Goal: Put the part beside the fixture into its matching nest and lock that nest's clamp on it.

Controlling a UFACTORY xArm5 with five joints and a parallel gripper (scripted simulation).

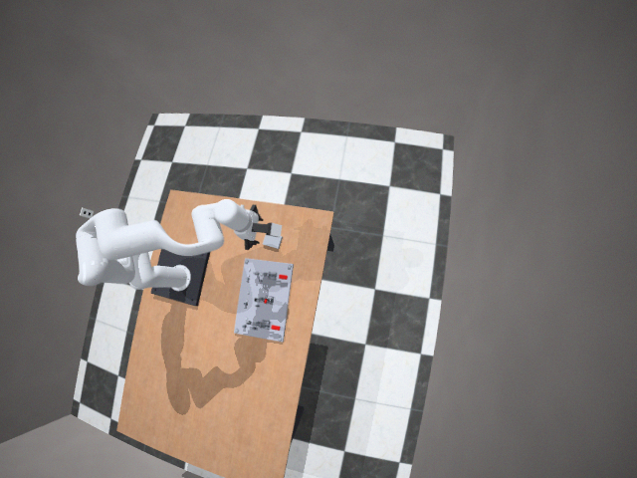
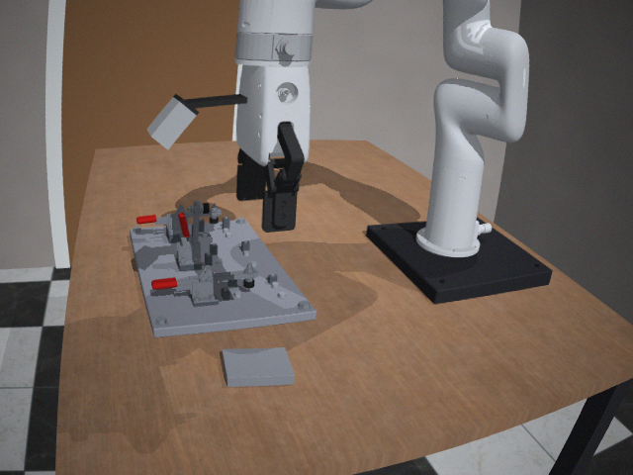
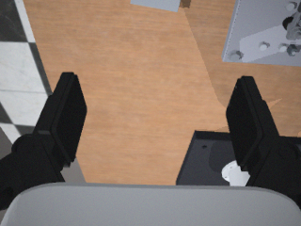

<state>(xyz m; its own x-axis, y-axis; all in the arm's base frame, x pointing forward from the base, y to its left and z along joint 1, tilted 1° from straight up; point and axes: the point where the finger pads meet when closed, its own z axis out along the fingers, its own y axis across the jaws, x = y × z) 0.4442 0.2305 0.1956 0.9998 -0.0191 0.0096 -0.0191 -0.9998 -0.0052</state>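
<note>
The part, a flat grey block, lies flat on the table beside the fixture plate. The plate carries three nests with red-handled clamps. The clamp handle nearest the part and the farthest handle lie about level, with their bars lowered. The middle handle stands up and its bar is raised. Whether any clamp is locked cannot be told. My gripper is wide open and empty, above the table, not over the part.
The black robot base plate stands on the table beside the fixture. The wrist camera sticks out sideways from the gripper. The arm casts shadows over the plate and table.
</note>
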